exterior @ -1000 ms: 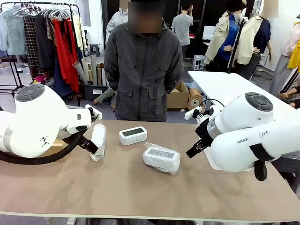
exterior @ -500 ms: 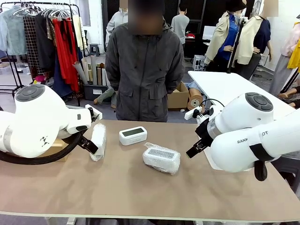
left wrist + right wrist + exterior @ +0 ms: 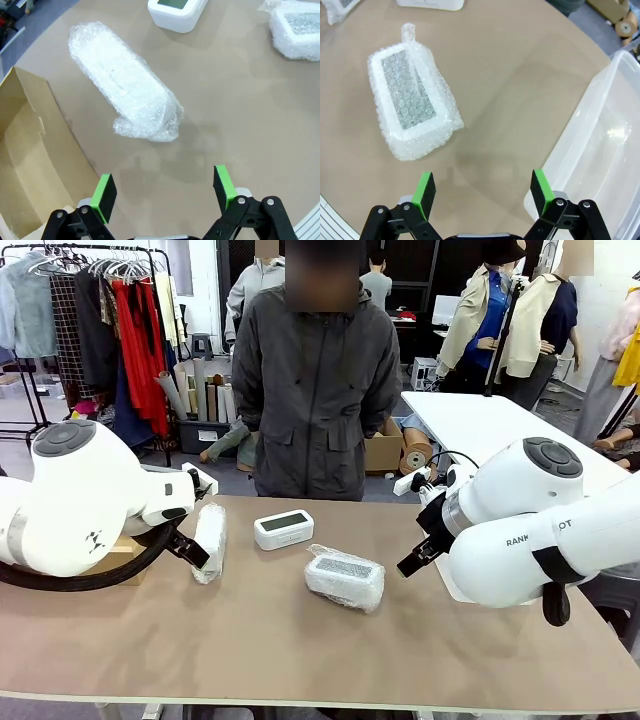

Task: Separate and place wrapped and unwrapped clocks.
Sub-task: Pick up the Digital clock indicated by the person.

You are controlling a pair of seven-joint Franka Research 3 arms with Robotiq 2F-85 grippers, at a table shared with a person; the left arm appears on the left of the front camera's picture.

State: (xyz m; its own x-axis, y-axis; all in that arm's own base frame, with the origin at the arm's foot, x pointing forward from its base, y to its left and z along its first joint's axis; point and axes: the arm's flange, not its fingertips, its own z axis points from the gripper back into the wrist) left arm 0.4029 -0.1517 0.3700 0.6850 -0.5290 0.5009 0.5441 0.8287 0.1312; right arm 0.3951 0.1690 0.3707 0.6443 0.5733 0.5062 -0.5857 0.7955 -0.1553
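Observation:
Three white clocks lie on the brown table. A bubble-wrapped clock point(image 3: 210, 541) point(image 3: 124, 84) lies at the left, just ahead of my open left gripper point(image 3: 165, 192), whose green pads hover apart over bare table. The bare clock point(image 3: 283, 528) point(image 3: 177, 12) with a grey-green screen sits in the middle, toward the person. A second wrapped clock point(image 3: 345, 577) point(image 3: 412, 104) lies right of centre, ahead and to the left of my open right gripper point(image 3: 482, 192). Nothing is between either pair of fingers.
A cardboard box point(image 3: 30, 155) stands at the table's left edge beside my left gripper. A clear plastic bin point(image 3: 600, 150) stands at the right beside my right gripper. A person point(image 3: 315, 380) stands at the far side with hands behind the back.
The person has shifted slightly to the right. Both arms and all clocks stay where they were.

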